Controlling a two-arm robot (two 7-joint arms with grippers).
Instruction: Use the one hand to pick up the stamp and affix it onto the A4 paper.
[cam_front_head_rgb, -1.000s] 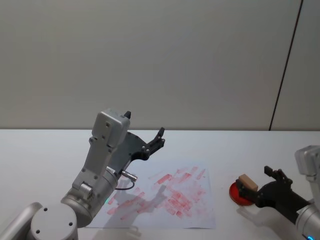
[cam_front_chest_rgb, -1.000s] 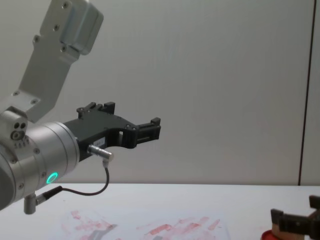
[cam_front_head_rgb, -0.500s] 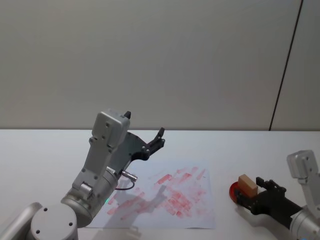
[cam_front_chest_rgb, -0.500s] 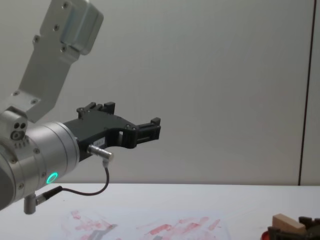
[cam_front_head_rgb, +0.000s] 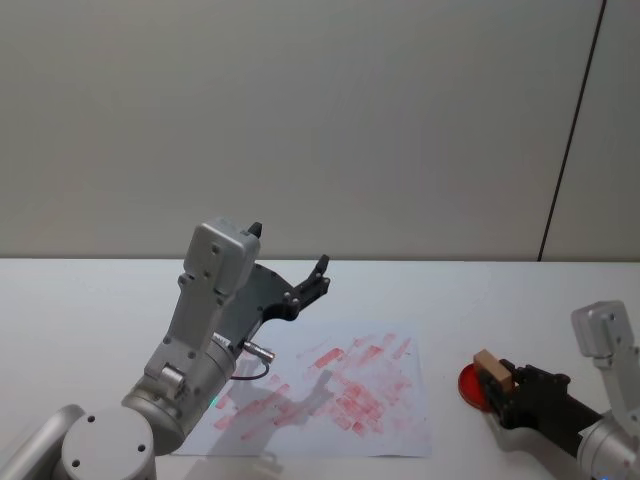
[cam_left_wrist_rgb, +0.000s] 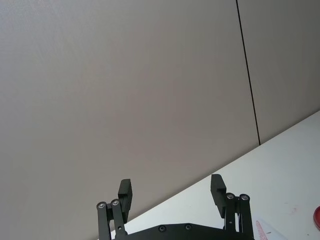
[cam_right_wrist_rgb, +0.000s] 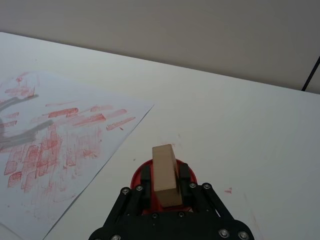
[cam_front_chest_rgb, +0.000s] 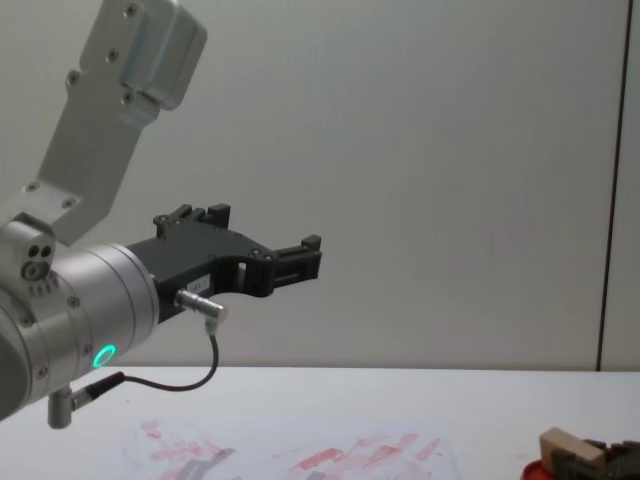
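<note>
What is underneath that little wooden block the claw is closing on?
A round red ink pad sits below the stamp, on the white table. The right gripper, closing on the stamp, hides its bottom face and most of the pad, so contact cannot be judged.

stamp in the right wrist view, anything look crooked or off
Slightly. The stamp looks a little skewed in the right gripper, its far end angled toward the A4 paper, above the ink pad. A small red ink fleck marks the table beside the pad. The left gripper hangs open, raised, idle.
</note>
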